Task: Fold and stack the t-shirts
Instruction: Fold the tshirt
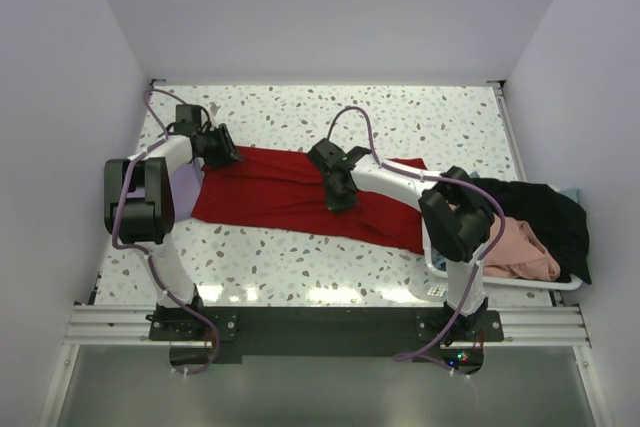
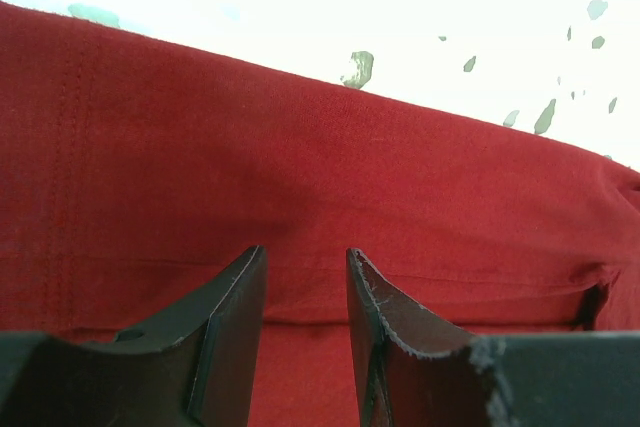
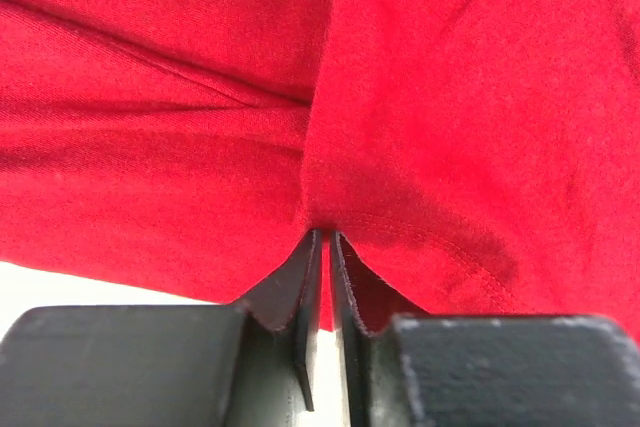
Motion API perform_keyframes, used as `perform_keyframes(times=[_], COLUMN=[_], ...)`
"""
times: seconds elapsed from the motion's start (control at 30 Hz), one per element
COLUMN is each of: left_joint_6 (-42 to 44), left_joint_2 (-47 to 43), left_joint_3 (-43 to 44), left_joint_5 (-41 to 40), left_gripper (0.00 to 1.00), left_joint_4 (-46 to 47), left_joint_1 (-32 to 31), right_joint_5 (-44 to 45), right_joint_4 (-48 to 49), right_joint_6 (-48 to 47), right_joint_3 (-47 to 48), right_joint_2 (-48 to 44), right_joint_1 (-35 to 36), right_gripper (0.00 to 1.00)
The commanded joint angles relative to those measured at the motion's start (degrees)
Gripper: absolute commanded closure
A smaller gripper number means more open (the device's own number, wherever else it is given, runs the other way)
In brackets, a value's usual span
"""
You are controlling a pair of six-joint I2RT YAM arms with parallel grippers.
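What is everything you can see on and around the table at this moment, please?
red t-shirt: one, bright red, spread across the middle of the table
lavender t-shirt: one, pale lavender, at the red t-shirt's left end, partly under the left arm
black t-shirt: one, black, heaped in the basket
salmon-pink t-shirt: one, salmon-pink, in the basket, nearer than the black t-shirt
pale blue cloth: one scrap, behind the black t-shirt; kind unclear
basket: one, white, at the table's near right
table: one, white with dark speckles
left gripper: black, open, over the red t-shirt's left end
right gripper: black, shut on the red t-shirt's hem
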Motion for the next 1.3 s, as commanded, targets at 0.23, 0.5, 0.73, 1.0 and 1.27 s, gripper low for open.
perform_keyframes(times=[0.23,0.5,0.73,1.0,1.27], left_joint_6=[0.7,0.5,0.4,0.6,0.7], left_joint_2=[-0.6,-1.2,-1.1,-1.0,-0.6], left_joint_3=[0.4,0.1,0.1,0.1,0.7], left_joint_5=[1.0,1.0,1.0,0.8,0.8], left_gripper=[0.57,0.57,0.57,0.57,0.57], left_joint_4=[1.3,1.6,1.6,1.4,1.2], left_joint_1=[0.4,0.5,0.6,0.6,0.8], right_joint_5=[-1.1,-0.9,-1.0,-1.6,-0.9], right_joint_4=[1.9,2.0,2.6,3.0,2.7], right_joint_6=[0.2,0.9,1.2,0.6,-0.5], right_joint_3=[-1.1,-0.2,-0.2,0.9,0.9], right_joint_2=[-2.5,-2.7,-4.4,-2.3,0.5], right_joint_1=[0.1,0.1,0.0,0.1,0.1], right_gripper=[0.97,0.76,0.72,0.69,0.72])
